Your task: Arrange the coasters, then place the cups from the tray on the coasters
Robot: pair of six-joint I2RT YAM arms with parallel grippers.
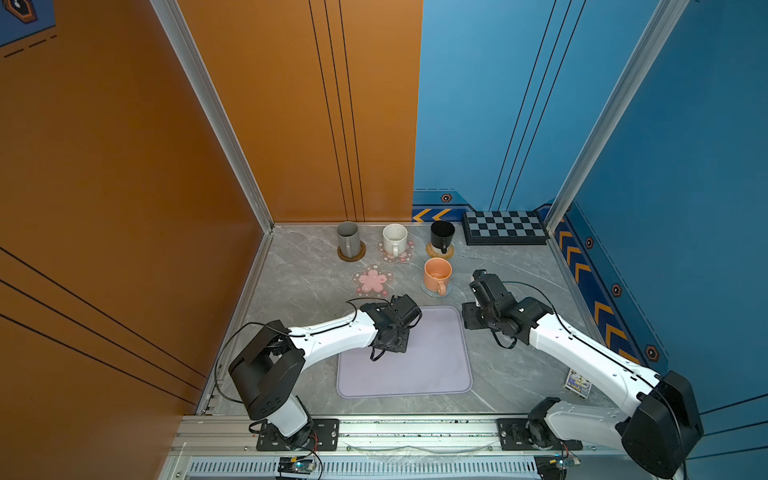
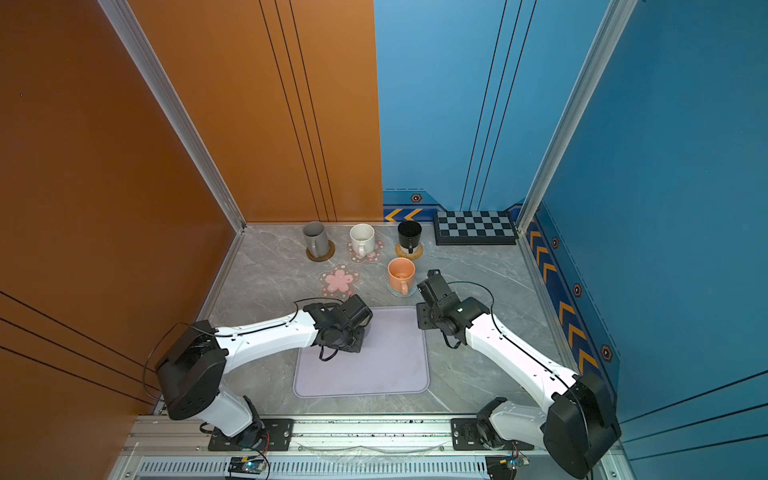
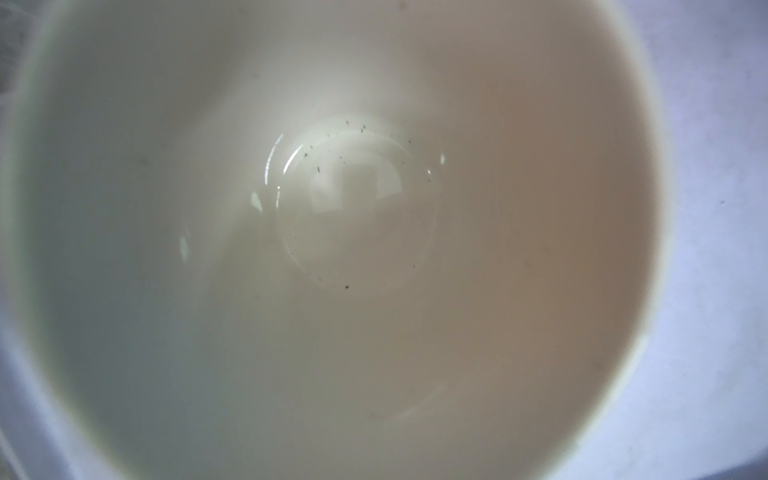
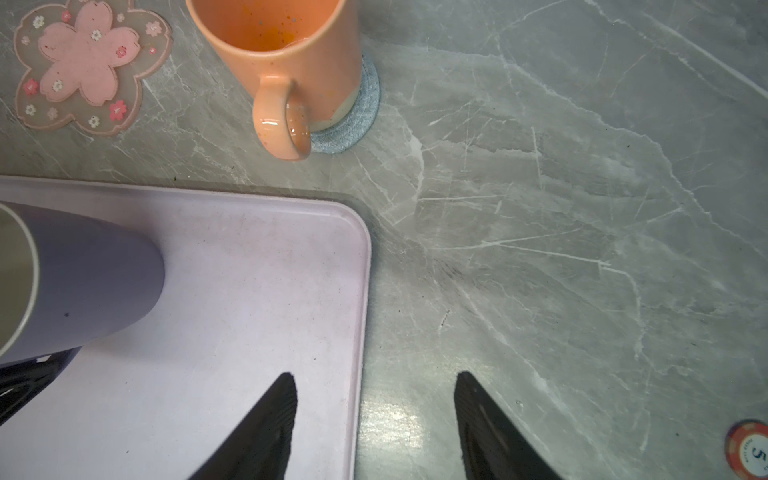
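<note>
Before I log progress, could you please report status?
Left end effector shut at lavender cream-lined mug on pale lavender tray; grip unseen. Right end effector open, empty. Pink flower-shaped coaster free, path clear.

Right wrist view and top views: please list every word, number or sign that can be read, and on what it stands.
"5": on the orange poker chip, on the table; its small rim lettering is too blurred.
Too small to read: print on the small printed box by the right arm.
Signs only, no words: yellow chevrons on the blue wall.
No text: lavender mug.
</note>
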